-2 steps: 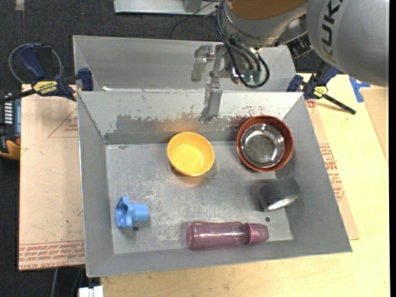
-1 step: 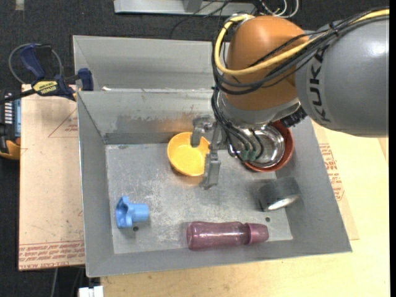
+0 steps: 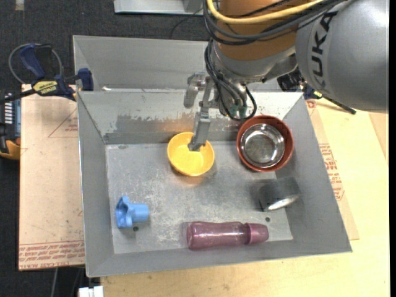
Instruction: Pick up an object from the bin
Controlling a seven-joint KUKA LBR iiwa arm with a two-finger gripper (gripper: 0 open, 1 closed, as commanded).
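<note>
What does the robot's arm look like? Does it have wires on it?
It is a fat, rounded silver-grey arm with dark KUKA letters on its side. Near the wrist sits a big orange cover, and black and yellow cables loop around it. The gripper at the end is thin grey metal.
</note>
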